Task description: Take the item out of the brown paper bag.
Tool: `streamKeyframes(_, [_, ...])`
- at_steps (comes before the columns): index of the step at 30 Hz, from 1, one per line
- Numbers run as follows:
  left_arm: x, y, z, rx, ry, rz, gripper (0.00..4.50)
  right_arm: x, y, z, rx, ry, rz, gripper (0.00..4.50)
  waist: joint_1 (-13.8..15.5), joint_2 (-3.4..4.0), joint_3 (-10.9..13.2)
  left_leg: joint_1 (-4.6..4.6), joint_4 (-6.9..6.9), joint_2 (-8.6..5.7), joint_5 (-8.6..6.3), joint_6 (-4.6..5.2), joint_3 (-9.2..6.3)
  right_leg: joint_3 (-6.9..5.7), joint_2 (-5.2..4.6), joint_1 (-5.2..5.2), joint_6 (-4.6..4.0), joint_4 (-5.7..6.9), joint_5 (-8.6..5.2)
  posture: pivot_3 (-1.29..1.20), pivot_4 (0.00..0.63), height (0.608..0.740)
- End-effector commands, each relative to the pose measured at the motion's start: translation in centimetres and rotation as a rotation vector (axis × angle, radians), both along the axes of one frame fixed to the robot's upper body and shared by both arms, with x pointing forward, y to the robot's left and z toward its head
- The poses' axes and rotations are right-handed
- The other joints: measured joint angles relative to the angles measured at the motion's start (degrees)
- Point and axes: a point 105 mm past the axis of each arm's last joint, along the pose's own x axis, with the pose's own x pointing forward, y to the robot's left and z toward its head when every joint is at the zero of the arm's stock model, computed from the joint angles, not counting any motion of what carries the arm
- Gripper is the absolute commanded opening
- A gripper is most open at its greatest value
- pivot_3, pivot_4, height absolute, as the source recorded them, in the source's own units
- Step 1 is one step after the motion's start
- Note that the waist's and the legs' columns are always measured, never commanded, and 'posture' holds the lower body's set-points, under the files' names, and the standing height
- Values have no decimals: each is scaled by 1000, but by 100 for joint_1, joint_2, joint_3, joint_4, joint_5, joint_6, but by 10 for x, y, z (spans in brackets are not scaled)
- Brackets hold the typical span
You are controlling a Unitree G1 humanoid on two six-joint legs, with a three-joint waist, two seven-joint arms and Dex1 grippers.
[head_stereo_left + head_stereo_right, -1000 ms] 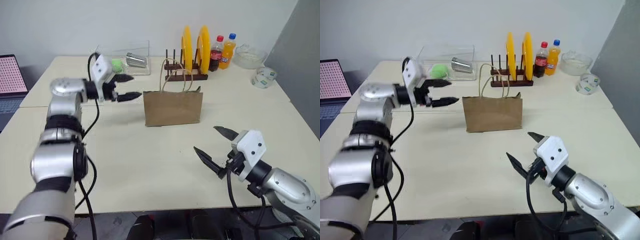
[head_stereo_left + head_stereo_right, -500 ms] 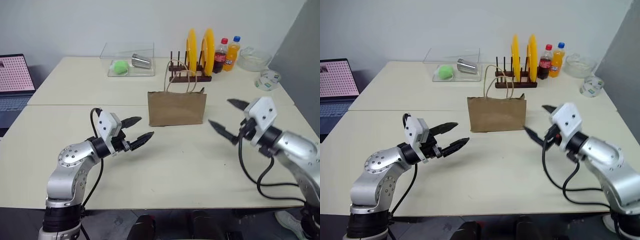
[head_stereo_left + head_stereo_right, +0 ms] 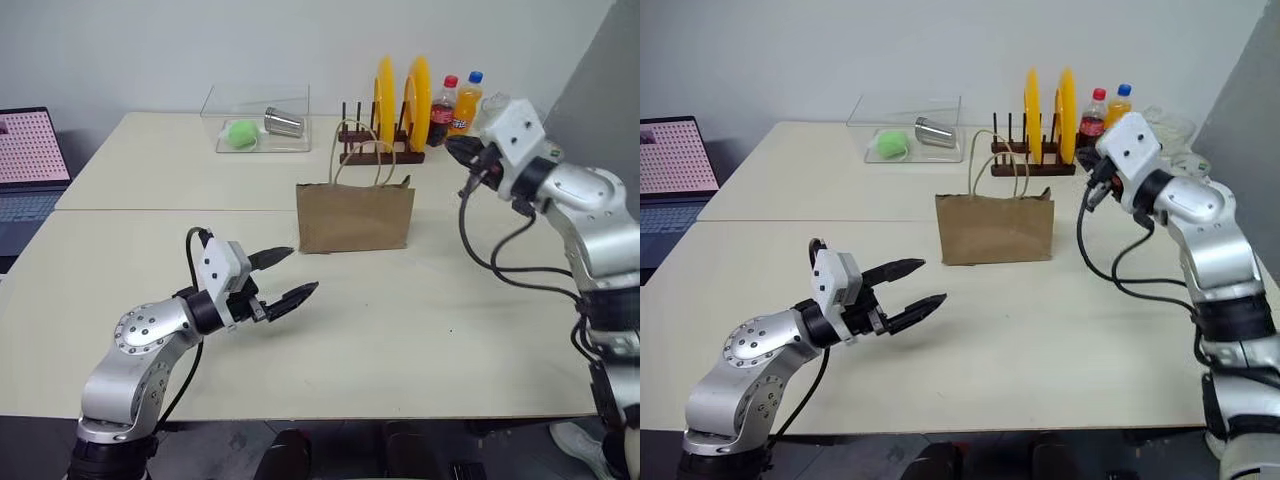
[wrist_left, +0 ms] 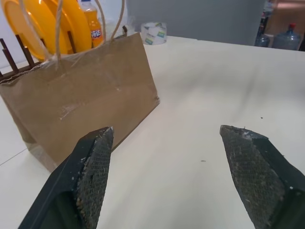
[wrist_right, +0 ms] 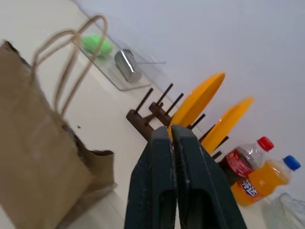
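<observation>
One bag stood upright near the middle of the worktop, its long side running across the robot's view and its two loop handles rising above an upward-facing mouth. The item was not visible; presumably it sat inside, hidden by the paper wall.

From the bag, the right end effector hung at about two o'clock, raised to roughly handle height and just beside the bag's right edge, its fingers pressed together on nothing. It pointed past the bag, toward the plate rack. The left end effector lay at about seven o'clock from the bag, low over the worktop and farther off, fingers spread wide and empty, aimed across the open worktop, past the bag's right side.

Judged from this, the right arm was the nearer and better placed for the mouth or handles, which lay toward nine o'clock of it, and would need to spread its fingers first. A plate rack stood close behind the bag at twelve o'clock.
</observation>
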Motion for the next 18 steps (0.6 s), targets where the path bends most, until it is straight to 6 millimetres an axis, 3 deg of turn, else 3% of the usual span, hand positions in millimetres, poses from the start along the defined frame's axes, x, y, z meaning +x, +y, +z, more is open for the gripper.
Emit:
streamKeyframes(1, [-2, -3, 7, 4, -47, -41, 3753, 25, -2, 4, -81, -16, -44, 17, -7, 1, 0, 0, -2, 1, 0, 0, -2, -2, 0, -1, 0, 0, 0, 0, 150, 740])
streamKeyframes(5, [0, 1, 4, 7, -49, -41, 3753, 50, 7, -3, -158, 18, -84, 17, -21, 4, 2, -3, -10, 1, 1, -2, 3, 1, 0, -9, -1, -1, 0, 0, 150, 740])
streamKeyframes(9, [-1, 2, 1, 22, -54, -55, 3753, 62, 19, -9, -204, 34, -81, 17, -40, 5, 3, -12, -15, 2, 3, -5, 2, 1, -1, -20, -2, -4, 0, 0, 150, 740])
streamKeyframes(18, [1, 3, -2, 46, -65, -78, 3753, 36, 52, -28, -332, 159, 245, 17, -70, 14, 8, -16, -19, 3, 11, -20, 2, 3, -3, -28, -2, -3, 0, 0, 150, 740])
